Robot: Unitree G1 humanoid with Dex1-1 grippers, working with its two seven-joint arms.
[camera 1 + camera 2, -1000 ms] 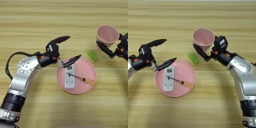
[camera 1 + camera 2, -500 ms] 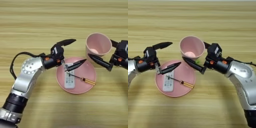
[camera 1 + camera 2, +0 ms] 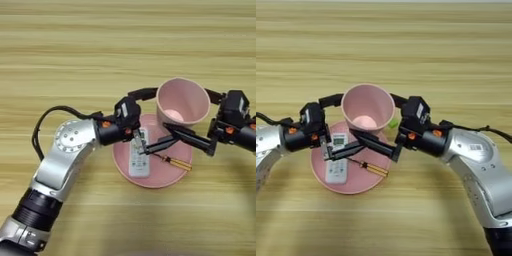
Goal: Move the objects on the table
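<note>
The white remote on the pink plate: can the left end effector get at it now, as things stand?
Probably not. The left end effector is open above the white remote, one finger over it. The pink cup, held by the right end effector, and the screwdriver crowd that side.

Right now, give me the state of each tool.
Left tool: open, over the pink plate by the remote.
Right tool: shut on the pink cup.
</note>
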